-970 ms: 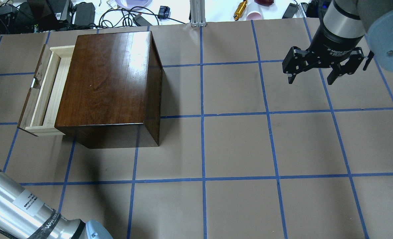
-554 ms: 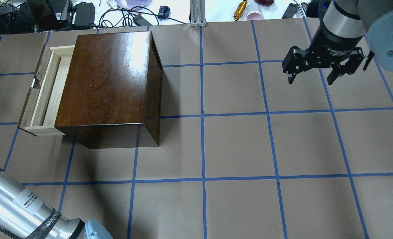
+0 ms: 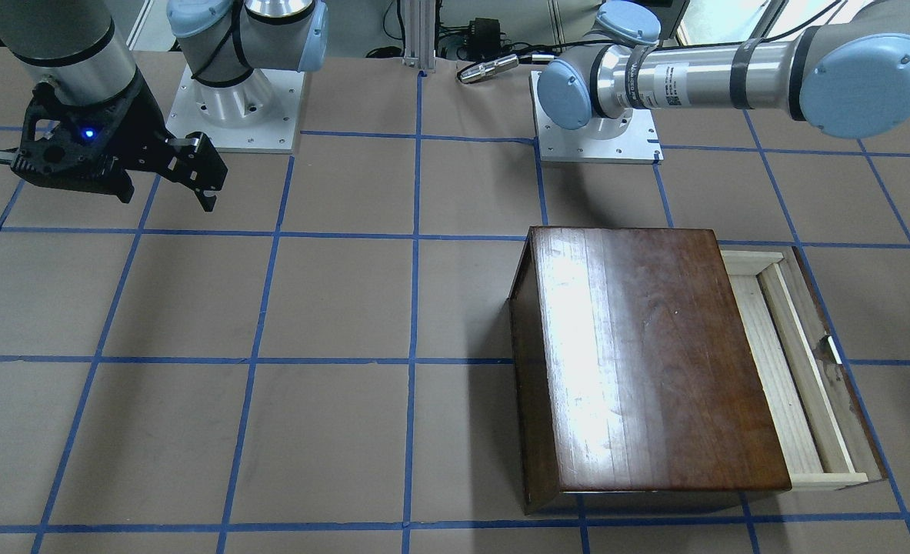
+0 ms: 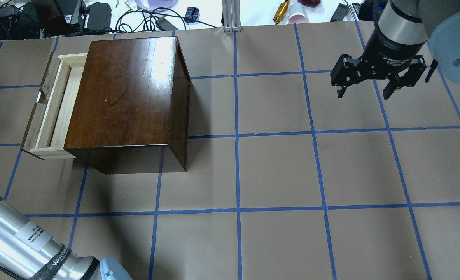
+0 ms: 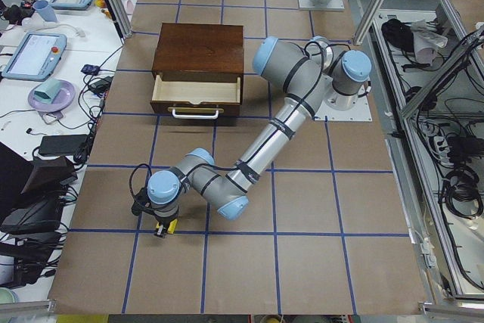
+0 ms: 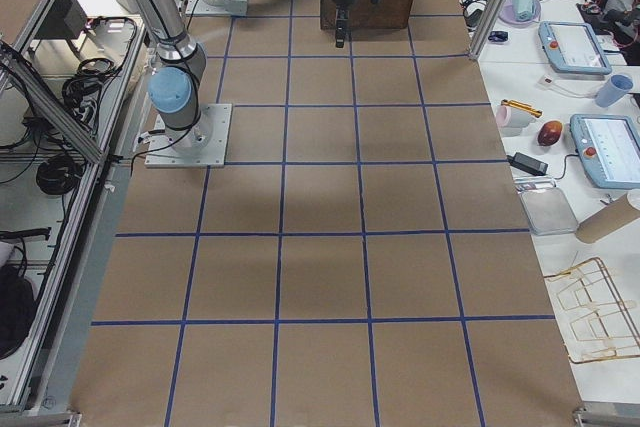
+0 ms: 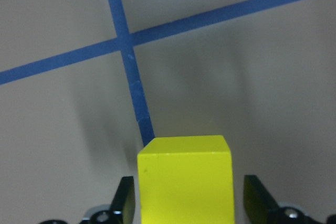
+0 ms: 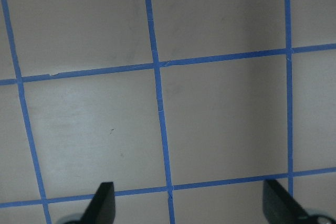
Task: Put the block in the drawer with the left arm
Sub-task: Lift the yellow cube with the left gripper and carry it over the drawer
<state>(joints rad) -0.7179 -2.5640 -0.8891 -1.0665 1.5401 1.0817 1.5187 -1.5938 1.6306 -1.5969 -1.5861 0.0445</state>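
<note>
Block (image 7: 184,179) cropped by wrist view's bottom edge

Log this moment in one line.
left gripper: open, straddling block on table | right gripper: open, empty | drawer: open, no block inside

Block (image 7: 184,179): bright yellow. Drawer (image 3: 785,385): pale wood, dark brown front. Box top (image 3: 647,362): glossy dark brown. Table (image 4: 276,171): tan, blue tape grid.

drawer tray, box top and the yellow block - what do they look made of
Drawer tray: pale unfinished wood by the look, matte with faint grain.
Box top: dark brown wood, glossy varnish; grain lines and a bright glare streak show.
Block: solid bright yellow, smooth and matte; painted wood or plastic, cannot tell which.
</note>
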